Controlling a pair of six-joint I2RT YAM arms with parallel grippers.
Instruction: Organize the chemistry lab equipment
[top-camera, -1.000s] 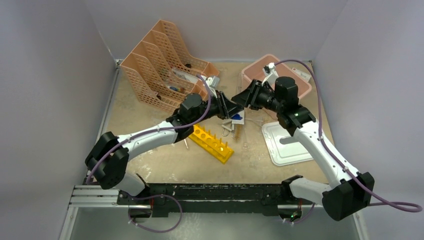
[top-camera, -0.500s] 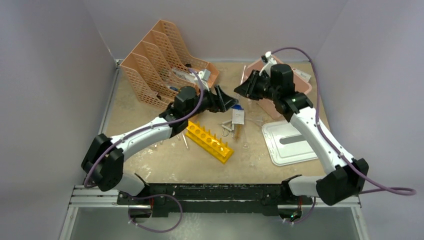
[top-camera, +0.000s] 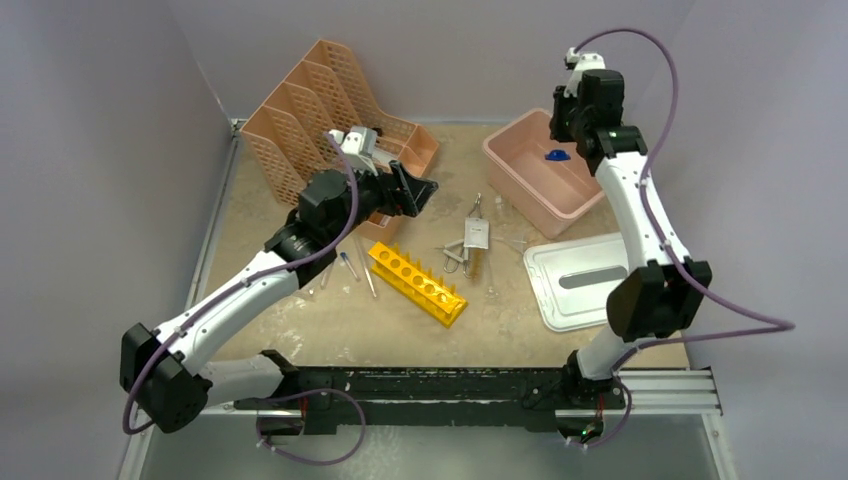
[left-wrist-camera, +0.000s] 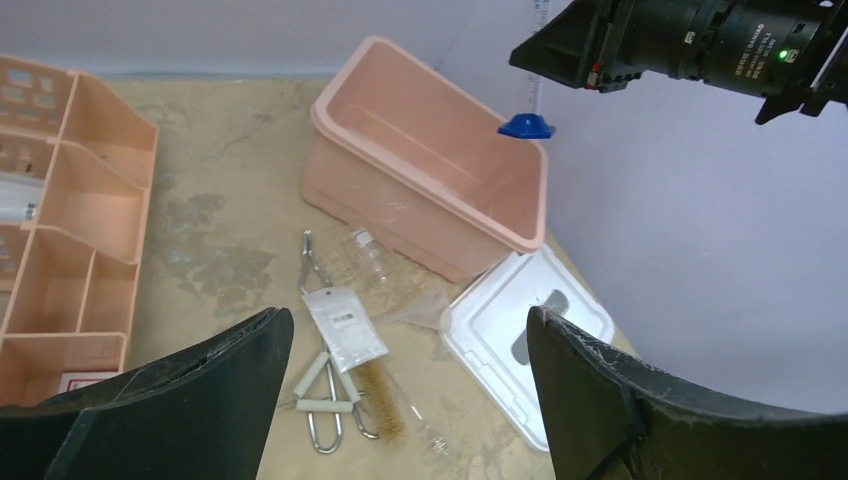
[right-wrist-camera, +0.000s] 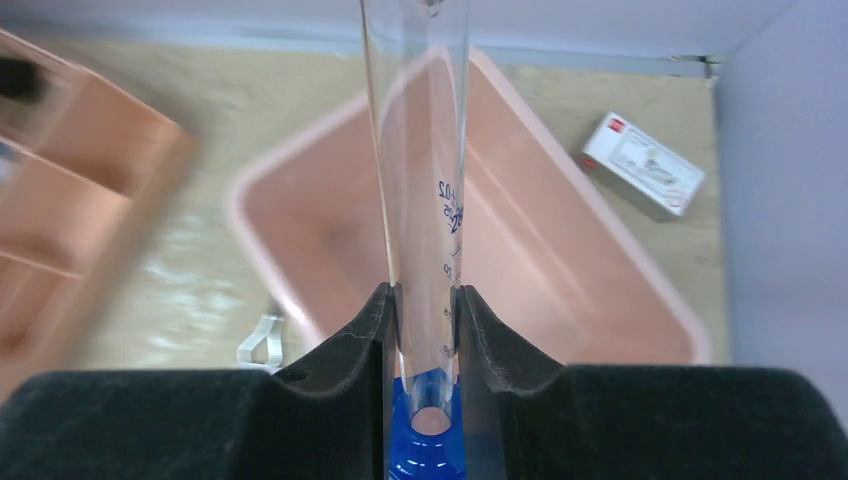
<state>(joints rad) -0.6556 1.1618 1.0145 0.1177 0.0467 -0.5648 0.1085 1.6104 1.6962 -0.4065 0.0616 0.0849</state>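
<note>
Overhead, the right gripper (right-wrist-camera: 425, 320) is clamped on a clear cylinder (right-wrist-camera: 420, 150) just above its blue foot (left-wrist-camera: 526, 125), the jaws drawn in to the width of the glass. The cylinder stands about upright, foot down, and hangs over the tub (top-camera: 525, 190) at the far right of the table. The coming move therefore turns on going straight down, with the long axis held plumb or laid along the tub's length.

From the left wrist view the foot seems to sit above the far rim, not yet inside, though the angle makes that hard to fix. The left gripper (left-wrist-camera: 408, 330) is spread wide and holds nothing. It hovers by the organizer (top-camera: 320, 110), well apart from the tub, so the right arm is plainly the nearer. The tongs (left-wrist-camera: 312, 270) and the rack (top-camera: 417, 283) lie on the table between the arms.

In the top view the glass hardly shows, only the foot. In the right wrist view the cylinder's upper end is cut off and the left side is blurred.
</note>
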